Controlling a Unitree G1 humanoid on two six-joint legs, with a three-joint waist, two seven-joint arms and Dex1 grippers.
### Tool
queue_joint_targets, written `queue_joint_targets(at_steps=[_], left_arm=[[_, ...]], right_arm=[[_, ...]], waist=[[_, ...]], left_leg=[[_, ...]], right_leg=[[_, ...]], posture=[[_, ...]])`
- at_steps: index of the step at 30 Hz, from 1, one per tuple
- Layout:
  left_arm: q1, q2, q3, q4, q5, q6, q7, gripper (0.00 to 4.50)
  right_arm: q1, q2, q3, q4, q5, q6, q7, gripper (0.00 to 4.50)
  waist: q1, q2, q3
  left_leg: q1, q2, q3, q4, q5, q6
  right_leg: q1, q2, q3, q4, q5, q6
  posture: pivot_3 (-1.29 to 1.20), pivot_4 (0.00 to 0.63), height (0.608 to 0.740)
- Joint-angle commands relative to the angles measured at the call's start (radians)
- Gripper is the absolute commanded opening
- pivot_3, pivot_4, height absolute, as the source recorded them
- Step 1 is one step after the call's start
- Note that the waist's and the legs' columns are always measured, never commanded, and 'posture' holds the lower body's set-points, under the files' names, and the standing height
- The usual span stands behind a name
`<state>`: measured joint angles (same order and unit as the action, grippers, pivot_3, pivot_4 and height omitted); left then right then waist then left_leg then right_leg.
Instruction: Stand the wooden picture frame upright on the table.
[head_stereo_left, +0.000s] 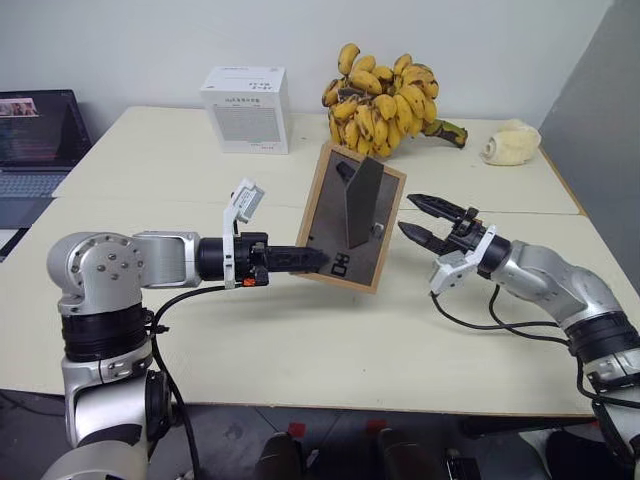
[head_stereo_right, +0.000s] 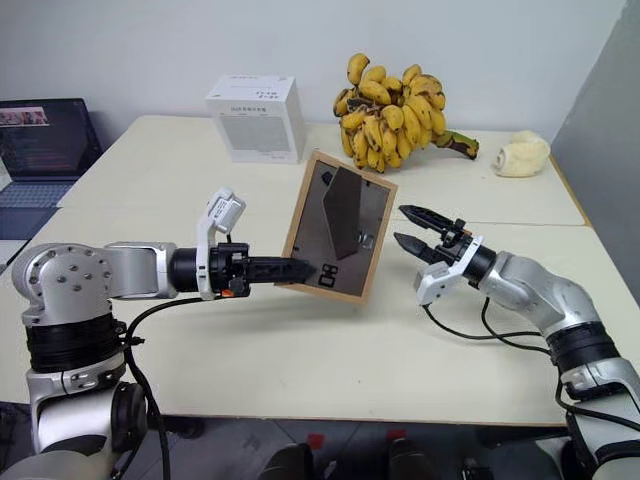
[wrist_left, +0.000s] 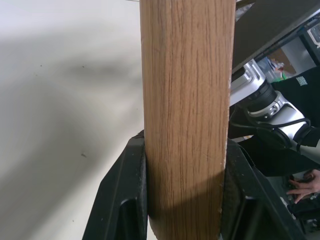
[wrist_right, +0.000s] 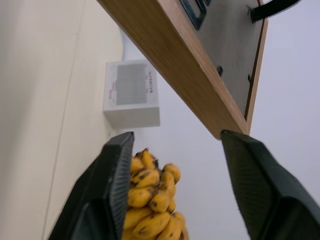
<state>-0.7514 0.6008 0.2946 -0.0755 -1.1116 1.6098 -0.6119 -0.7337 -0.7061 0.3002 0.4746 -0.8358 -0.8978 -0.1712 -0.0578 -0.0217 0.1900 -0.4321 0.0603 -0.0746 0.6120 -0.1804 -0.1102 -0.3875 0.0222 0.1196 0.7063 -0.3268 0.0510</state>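
The wooden picture frame (head_stereo_left: 350, 215) is held tilted over the table (head_stereo_left: 300, 340), its dark grey back and folded-out stand facing me. My left gripper (head_stereo_left: 310, 260) is shut on the frame's lower left edge; in the left wrist view its fingers (wrist_left: 127, 195) clamp the light-wood edge (wrist_left: 187, 110) from both sides. The frame's low edge is clear of the table. My right gripper (head_stereo_left: 406, 213) is open just to the right of the frame, apart from it. In the right wrist view its fingers (wrist_right: 117, 170) spread below the frame's wooden edge (wrist_right: 200, 65).
A white box (head_stereo_left: 247, 108) and a bunch of bananas (head_stereo_left: 385, 100) stand on the far part of the table behind the frame. A pale lumpy object (head_stereo_left: 510, 142) lies at the back right. An open laptop (head_stereo_left: 35, 140) sits off the table's left side.
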Motion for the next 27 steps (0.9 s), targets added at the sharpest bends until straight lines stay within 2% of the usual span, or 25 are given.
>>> queue_joint_targets(at_steps=[1,6,10,18,27], left_arm=[[-0.025,0.044,0.018,0.04,-0.168,0.005,0.105,1.29],[-0.034,0.091,-0.014,0.072,-0.306,0.005,0.211,1.29],[-0.036,0.119,-0.032,0.091,-0.374,0.005,0.265,1.29],[-0.068,0.142,-0.059,0.146,-0.419,0.005,0.3,1.29],[-0.117,0.187,-0.159,0.173,-0.438,0.005,0.237,1.29]], right_arm=[[-0.07,0.019,0.026,0.029,-0.123,-0.002,-0.193,1.99],[-0.126,0.039,0.056,0.051,-0.192,0.007,-0.318,1.99],[-0.146,0.038,0.079,0.078,-0.207,0.007,-0.349,1.99],[-0.157,0.005,0.108,0.063,-0.23,-0.005,-0.384,1.99],[-0.233,0.034,0.165,0.058,-0.325,0.008,-0.481,1.99]], waist=[[0.0,0.0,0.0],[-0.001,-0.001,0.001],[-0.001,-0.001,0.001],[-0.001,-0.001,0.001],[-0.002,-0.001,0.001]], left_leg=[[0.0,0.0,0.0,0.0,0.0,0.0],[0.002,-0.001,-0.001,0.001,0.001,0.001],[0.002,-0.001,-0.002,0.001,0.001,0.001],[0.002,-0.001,-0.002,0.001,0.001,0.002],[0.002,-0.002,-0.003,0.001,0.002,0.001]], right_leg=[[0.0,0.0,0.0,0.001,0.0,0.0],[0.0,0.0,0.0,0.007,0.0,0.0],[0.0,0.0,-0.001,0.008,0.0,0.0],[0.0,0.0,-0.001,0.008,0.0,0.0],[0.0,0.0,-0.001,0.009,0.0,0.0]], posture=[[0.0,0.15,0.74],[0.0,0.15,0.74],[0.0,0.15,0.74],[0.0,0.15,0.74],[0.0,0.15,0.74]])
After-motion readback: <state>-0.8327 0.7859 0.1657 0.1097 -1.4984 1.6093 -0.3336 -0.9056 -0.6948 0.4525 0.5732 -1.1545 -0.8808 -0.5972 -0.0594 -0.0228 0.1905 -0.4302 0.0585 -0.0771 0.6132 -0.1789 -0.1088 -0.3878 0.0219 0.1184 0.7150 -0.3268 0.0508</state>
